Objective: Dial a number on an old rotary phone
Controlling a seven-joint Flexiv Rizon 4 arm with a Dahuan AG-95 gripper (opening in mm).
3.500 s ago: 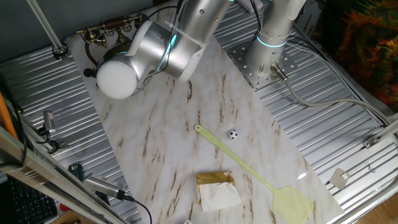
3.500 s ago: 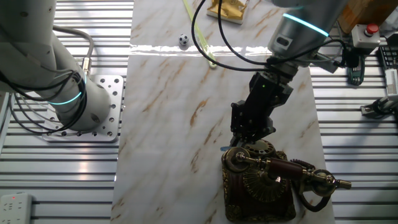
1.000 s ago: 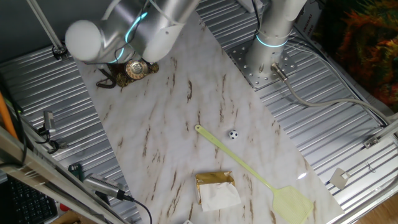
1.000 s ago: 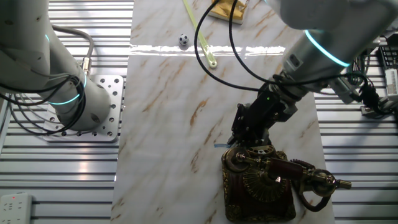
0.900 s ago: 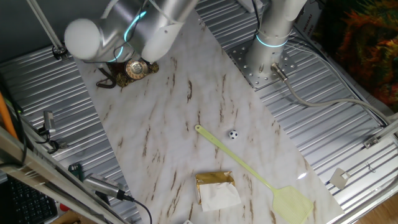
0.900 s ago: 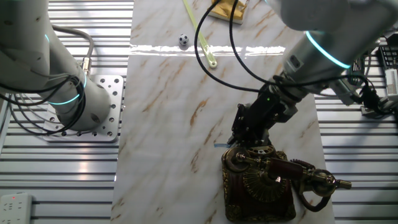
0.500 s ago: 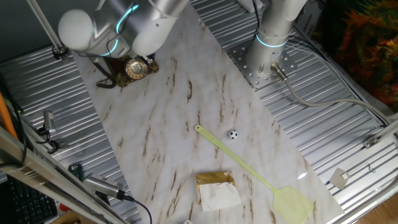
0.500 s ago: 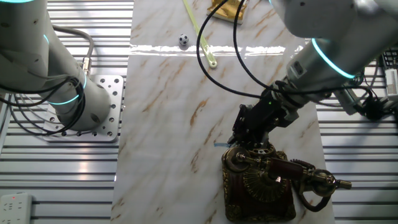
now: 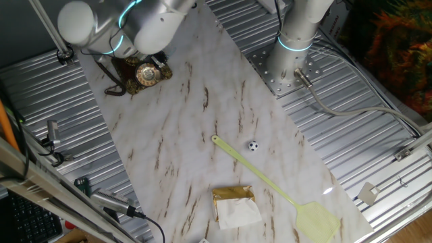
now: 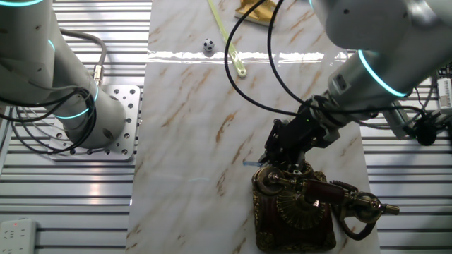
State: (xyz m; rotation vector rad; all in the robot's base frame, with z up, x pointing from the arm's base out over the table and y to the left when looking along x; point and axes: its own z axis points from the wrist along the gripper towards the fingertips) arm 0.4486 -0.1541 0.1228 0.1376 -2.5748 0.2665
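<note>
One arm does the work, bent low over the old rotary phone (image 10: 295, 210), which sits at one end of the marble board (image 9: 223, 128), close to the board's short edge and nearer one long edge than the other. From the other fixed view the phone's dark base stands square to the board, with the ornate handset (image 10: 321, 190) lying across the cradle and its cord looping off toward the metal slats. The gripper (image 10: 277, 159) reaches down at a slant onto the dial (image 9: 146, 73), its dark body pressed right against the top of the phone. I cannot tell whether the fingers are apart or together; the black housing hides the tips in one view and the arm's silver elbow covers them in the other.

Most of the board lies open. Well away toward the opposite end sit a pale green fly swatter (image 9: 273, 185), lying diagonally with its head near the board's far corner, a small black-and-white ball (image 9: 252, 145) just beside its handle, and a gold packet with a white napkin (image 9: 235, 204) near the short edge. Between those and the phone stretches bare marble. The arm's base (image 9: 295, 47) is bolted to a plate beside one long edge of the board.
</note>
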